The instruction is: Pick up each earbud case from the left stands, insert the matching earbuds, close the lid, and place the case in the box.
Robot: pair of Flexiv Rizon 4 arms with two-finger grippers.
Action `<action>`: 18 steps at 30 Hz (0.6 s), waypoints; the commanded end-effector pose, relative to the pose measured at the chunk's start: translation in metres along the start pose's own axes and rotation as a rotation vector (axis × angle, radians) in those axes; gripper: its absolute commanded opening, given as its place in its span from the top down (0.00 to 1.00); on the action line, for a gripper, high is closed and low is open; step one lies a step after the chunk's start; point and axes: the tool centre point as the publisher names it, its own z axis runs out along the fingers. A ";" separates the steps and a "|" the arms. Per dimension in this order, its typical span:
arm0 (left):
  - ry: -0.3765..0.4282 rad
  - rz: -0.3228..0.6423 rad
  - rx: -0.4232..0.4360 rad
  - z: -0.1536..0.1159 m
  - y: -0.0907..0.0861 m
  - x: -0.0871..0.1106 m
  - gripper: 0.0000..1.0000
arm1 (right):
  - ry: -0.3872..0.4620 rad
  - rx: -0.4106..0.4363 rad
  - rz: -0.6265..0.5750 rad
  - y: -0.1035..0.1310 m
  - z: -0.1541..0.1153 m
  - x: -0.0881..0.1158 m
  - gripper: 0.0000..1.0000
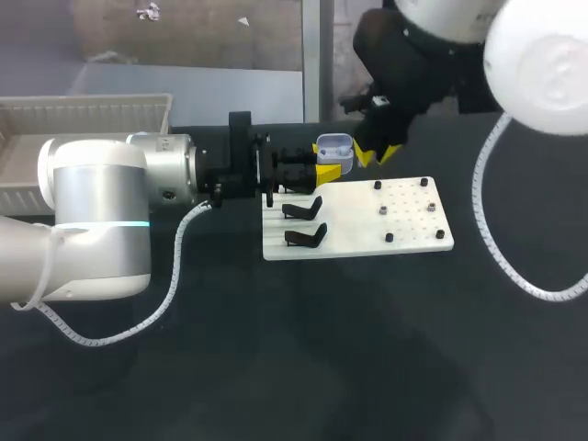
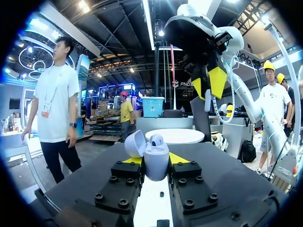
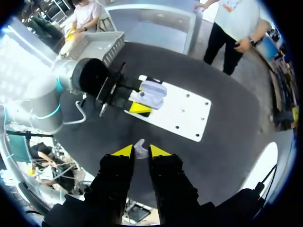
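A lavender earbud case with its lid open is held upright over the white board's back left corner, my left gripper shut on its body. In the left wrist view the case sits between the yellow tips, with one white earbud in it. My right gripper hangs just right of and above the case, shut on a small white earbud. Seen from the right wrist, the case lies ahead of and below that gripper.
Two black stands stand on the board's left part, and several small dark pegs dot its right part. A white slatted box sits at the back left. Black tabletop spreads in front of the board.
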 end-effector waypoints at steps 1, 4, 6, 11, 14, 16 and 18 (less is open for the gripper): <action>-0.003 0.002 -0.004 0.000 0.000 0.001 1.00 | 0.070 0.001 -0.026 0.005 0.000 -0.013 1.00; -0.003 0.002 -0.004 0.000 0.000 0.001 1.00 | 0.073 0.007 -0.052 0.008 0.000 -0.018 1.00; -0.003 0.002 -0.004 0.000 0.000 0.001 1.00 | 0.079 0.004 -0.060 0.009 -0.001 -0.020 1.00; -0.003 0.002 -0.004 0.000 0.000 0.001 1.00 | 0.063 0.006 -0.061 0.010 -0.001 -0.022 1.00; -0.003 0.002 -0.004 0.000 0.000 0.001 1.00 | 0.063 0.006 -0.061 0.010 -0.001 -0.022 1.00; -0.003 0.002 -0.004 0.000 0.000 0.001 1.00 | 0.063 0.006 -0.061 0.010 -0.001 -0.022 1.00; -0.003 0.002 -0.004 0.000 0.000 0.001 1.00 | 0.063 0.006 -0.061 0.010 -0.001 -0.022 1.00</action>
